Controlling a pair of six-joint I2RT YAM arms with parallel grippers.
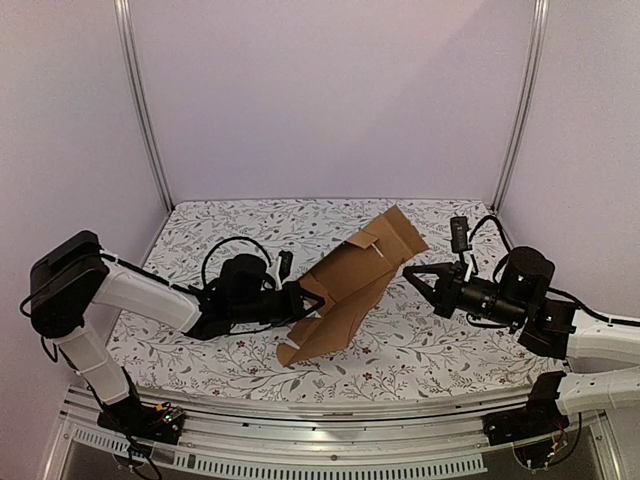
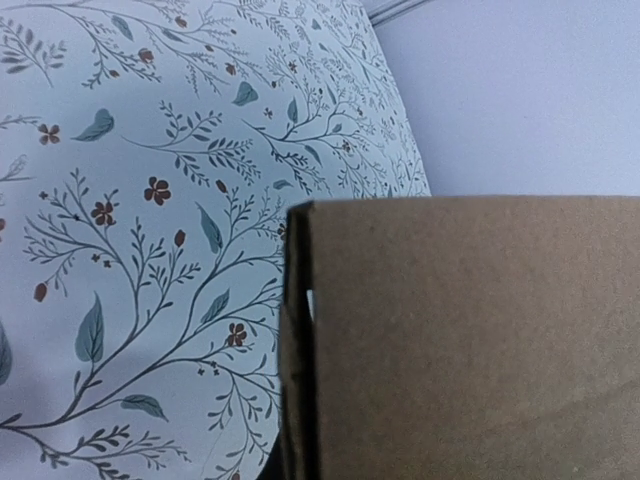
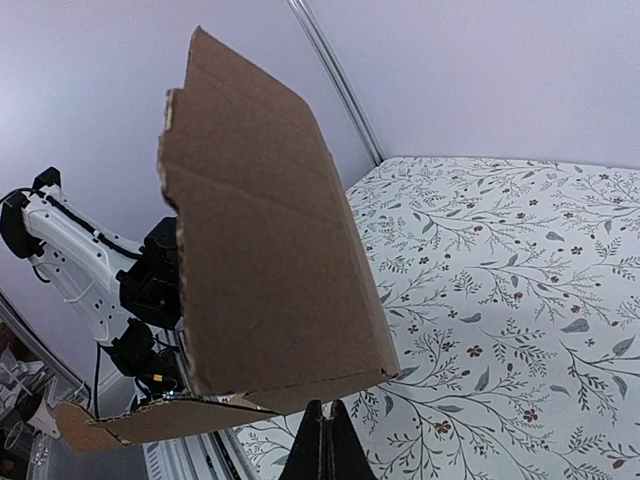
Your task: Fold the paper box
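A part-folded box [image 1: 350, 290] is held tilted over the table [image 1: 450, 345], pinched at one edge by the left gripper [image 1: 300, 300]. The right gripper [image 1: 408, 272], pressed together, is poised near its upper end; a push there might twist it loose.

A table [image 1: 430, 340] is covered edge to edge by a white cloth [image 1: 230, 225] printed with grey-green leafy sprigs and small dark red flowers. Between the left gripper [image 1: 305, 300] and the right gripper [image 1: 408, 272] slants the brown paper box [image 1: 350, 290]. Its lowest flap is close to the cloth; contact is unclear.
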